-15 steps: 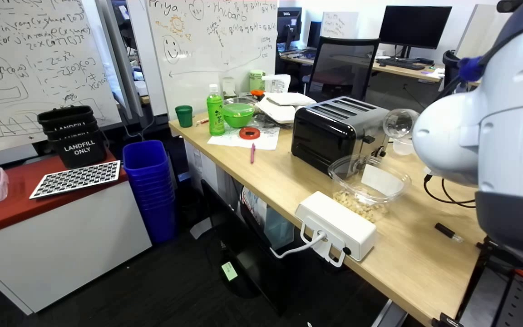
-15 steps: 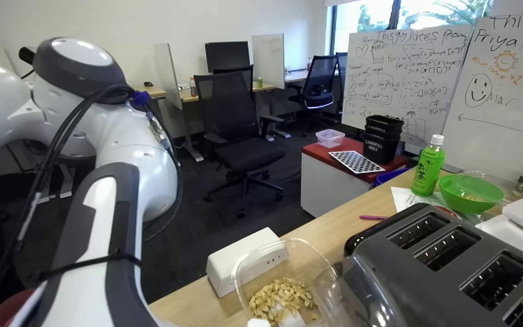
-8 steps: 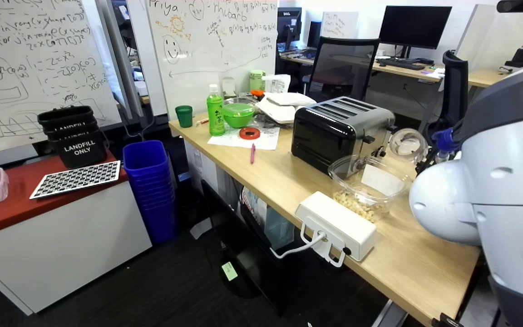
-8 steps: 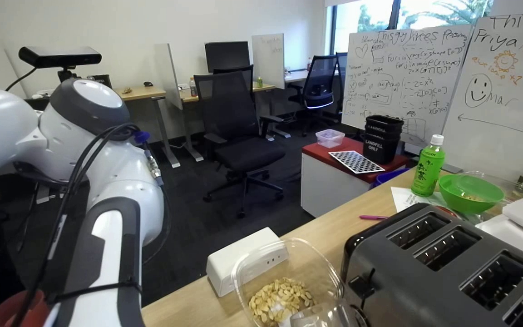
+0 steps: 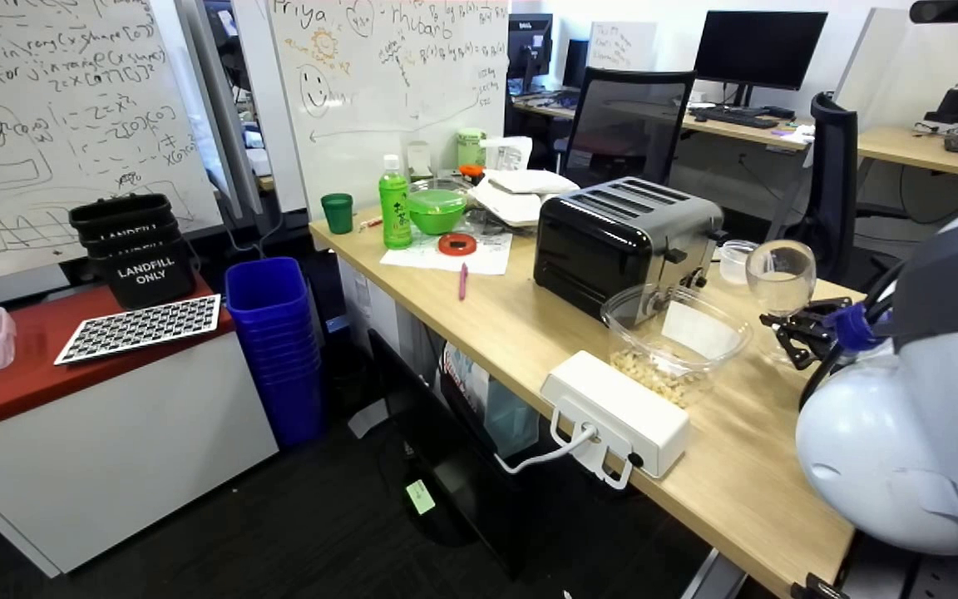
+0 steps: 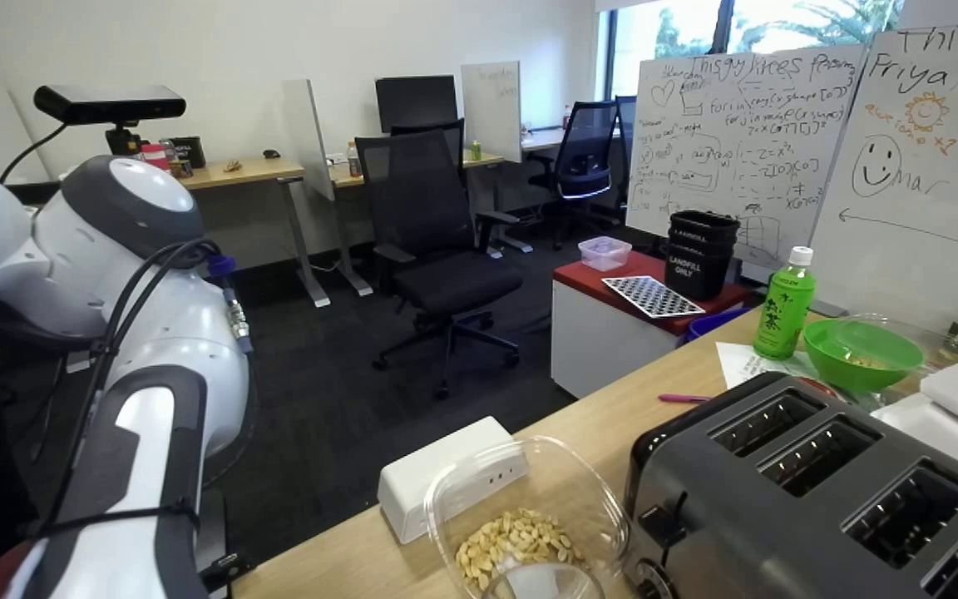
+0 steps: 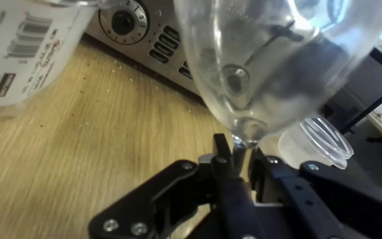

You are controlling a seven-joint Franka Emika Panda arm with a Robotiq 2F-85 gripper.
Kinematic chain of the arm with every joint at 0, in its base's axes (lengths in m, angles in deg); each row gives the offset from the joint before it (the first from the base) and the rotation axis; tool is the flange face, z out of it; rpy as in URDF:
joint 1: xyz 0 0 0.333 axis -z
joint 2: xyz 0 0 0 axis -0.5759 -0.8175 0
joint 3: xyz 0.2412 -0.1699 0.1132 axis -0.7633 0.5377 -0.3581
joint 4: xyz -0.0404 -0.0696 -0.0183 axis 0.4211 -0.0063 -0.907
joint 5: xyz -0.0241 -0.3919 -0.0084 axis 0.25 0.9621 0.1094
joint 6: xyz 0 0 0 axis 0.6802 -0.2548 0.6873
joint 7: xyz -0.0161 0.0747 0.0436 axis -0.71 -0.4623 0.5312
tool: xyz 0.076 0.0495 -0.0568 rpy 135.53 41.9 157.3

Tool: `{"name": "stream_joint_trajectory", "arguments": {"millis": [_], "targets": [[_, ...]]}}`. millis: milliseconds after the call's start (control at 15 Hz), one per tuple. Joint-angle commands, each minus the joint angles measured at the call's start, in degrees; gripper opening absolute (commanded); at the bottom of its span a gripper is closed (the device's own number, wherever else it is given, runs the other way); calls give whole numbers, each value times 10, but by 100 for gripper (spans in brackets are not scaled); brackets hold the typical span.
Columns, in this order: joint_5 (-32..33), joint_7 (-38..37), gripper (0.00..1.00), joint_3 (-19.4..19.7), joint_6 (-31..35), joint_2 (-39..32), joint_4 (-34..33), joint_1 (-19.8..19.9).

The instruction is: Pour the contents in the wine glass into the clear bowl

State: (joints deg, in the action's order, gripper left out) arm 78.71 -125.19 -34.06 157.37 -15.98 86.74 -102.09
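The wine glass [image 5: 781,279] stands nearly upright beside the clear bowl, with my gripper [image 5: 785,334] shut around its stem. In the wrist view the thin stem runs between the two black fingers of the gripper [image 7: 240,154], and the rounded cup of the wine glass [image 7: 264,76] looks see-through above them. Only the rim of the wine glass [image 6: 545,571] shows at the bottom of an exterior view. Whether its foot touches the table is hidden. The clear bowl [image 5: 649,333] holds many pale yellowish pieces; the wall of the clear bowl [image 7: 76,25] is at upper left in the wrist view.
Right behind the bowl and glass stands the black and steel toaster [image 5: 612,241]. A white power box [image 5: 616,412] sits at the table edge by the bowl. A small clear plastic cup [image 7: 302,144] is close to the glass. A green bottle [image 6: 784,308] stands farther off.
The wine glass has come down from beside the toaster and turned from tilted to nearly upright. The arm has lowered with it, and the gripper now shows in an exterior view.
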Motion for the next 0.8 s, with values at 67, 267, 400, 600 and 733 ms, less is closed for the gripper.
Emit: {"name": "stream_joint_trajectory", "arguments": {"millis": [67, 267, 400, 600, 733], "targets": [[38, -131, 4, 5, -9, 0, 0, 5], [-6, -128, 15, -7, 0, 1, 1, -3], [-10, -151, 15, -10, 0, 1, 1, -7], [-10, -157, 15, -10, 0, 1, 1, -8], [-10, -157, 4, -10, 0, 1, 1, -8]]}}
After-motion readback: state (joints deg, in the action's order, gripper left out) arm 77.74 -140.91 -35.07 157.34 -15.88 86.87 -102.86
